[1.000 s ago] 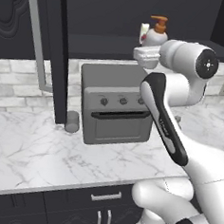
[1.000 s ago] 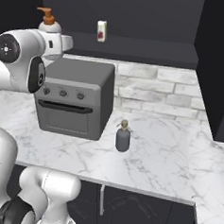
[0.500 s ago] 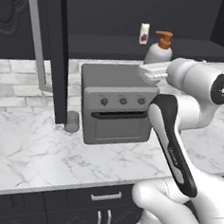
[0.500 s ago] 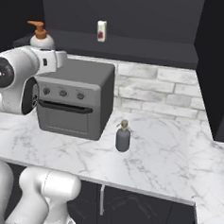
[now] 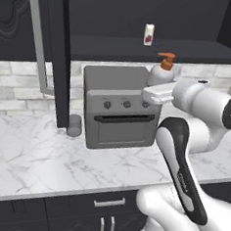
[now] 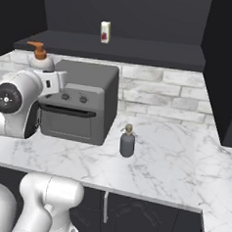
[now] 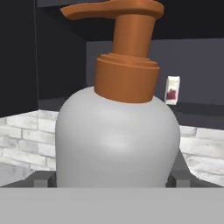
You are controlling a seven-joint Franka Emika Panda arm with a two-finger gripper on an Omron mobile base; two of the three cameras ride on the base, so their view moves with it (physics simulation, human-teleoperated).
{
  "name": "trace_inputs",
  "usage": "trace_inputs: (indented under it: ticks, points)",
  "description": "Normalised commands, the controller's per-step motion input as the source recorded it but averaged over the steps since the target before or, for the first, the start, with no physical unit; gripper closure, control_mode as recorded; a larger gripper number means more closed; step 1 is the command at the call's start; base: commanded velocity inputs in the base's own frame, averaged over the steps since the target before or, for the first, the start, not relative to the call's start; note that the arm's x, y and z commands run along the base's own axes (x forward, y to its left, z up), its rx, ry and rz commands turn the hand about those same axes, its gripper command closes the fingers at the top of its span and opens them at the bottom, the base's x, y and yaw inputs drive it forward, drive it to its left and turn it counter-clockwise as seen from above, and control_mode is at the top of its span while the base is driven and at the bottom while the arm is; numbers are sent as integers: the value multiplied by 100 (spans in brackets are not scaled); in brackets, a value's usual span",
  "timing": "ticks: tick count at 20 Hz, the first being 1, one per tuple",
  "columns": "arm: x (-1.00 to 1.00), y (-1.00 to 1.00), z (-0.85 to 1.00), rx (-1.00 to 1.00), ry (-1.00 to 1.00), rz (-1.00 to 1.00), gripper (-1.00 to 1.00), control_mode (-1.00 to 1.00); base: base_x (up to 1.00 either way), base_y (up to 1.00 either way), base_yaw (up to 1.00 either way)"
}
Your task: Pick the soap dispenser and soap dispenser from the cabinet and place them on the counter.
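Right now I am holding the white soap dispenser (image 5: 159,74) in my gripper (image 7: 110,178), the jaws spread wide and pressing on either side of its round belly; the dark fingertips (image 7: 43,179) are showing low at its flanks. The bottle is hanging in the air, out of the cabinet (image 5: 17,21), just above and to the right of the toaster oven (image 5: 118,108) in the left base view. It is not yet over any bare stretch of the counter (image 6: 173,166).

What I am worrying about is the grip itself. The body is smooth and bulging, and I am pinching it low on a curved wall, so I judge that a quick swing could let it roll or slide between the pads. The oven is sitting behind it too, so a careless descent could knock the base against the oven's top edge and tip the bottle. The dark grey soap dispenser (image 6: 127,143) is already standing on the counter to the right of the oven, near its front corner, and I would not want to set down against it.

The bottle is standing upright, its long axis running vertically from base to orange pump. In the hand view the spout is pointing left.
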Motion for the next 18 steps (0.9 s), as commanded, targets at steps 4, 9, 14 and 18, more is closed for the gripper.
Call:
trace_inputs:
  ticks: [4, 9, 14, 18]
  points:
    - [0, 13, -50, 0, 5, 8, 100, -100, 0, 0, 0]
    - [0, 16, -51, 0, 6, 9, 100, -100, 0, 0, 0]
    - [-4, 20, -51, 0, 5, 10, 100, -100, 0, 0, 0]
    - [0, 24, -52, 0, 4, 9, 100, -100, 0, 0, 0]
